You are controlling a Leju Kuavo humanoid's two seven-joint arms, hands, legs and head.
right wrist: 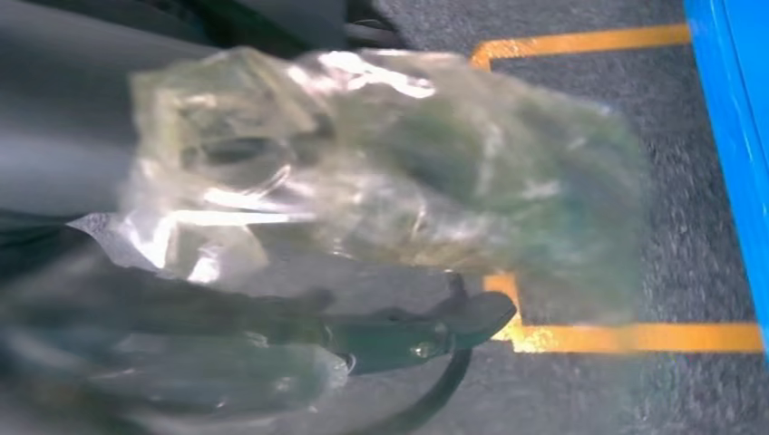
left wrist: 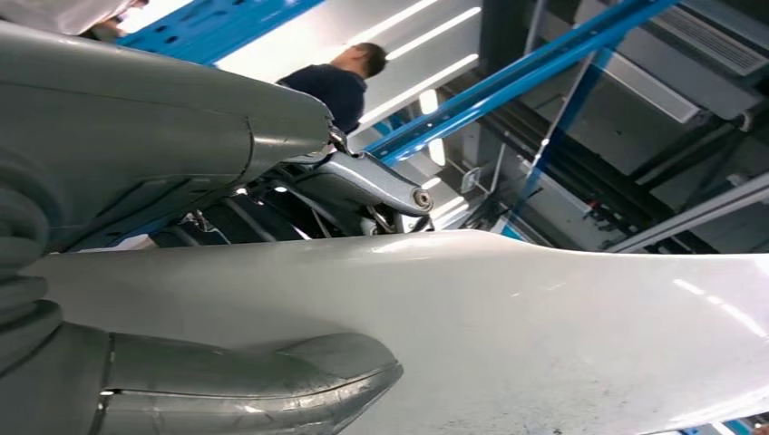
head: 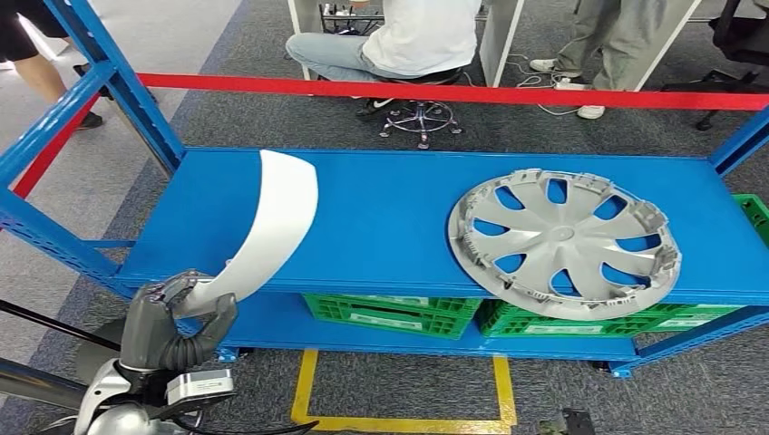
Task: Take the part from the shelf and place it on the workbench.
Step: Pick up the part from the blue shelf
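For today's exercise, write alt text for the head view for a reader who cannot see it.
The robot's left hand grips the near end of a curved white panel lying on a blue shelf. A silver hubcap lies to its right.

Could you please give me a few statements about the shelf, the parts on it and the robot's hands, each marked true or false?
1. The left hand grips the near end of the curved white part. True.
2. The silver wheel cover stands upright against the shelf post. False: it lies flat on the blue shelf, its near edge overhanging.
3. Green crates sit on the level below. True.
4. The white part rests on top of the wheel cover. False: they lie apart, the part at the left and the cover at the right.
5. The right hand holds the wheel cover. False: it is wrapped in clear plastic, over the floor.
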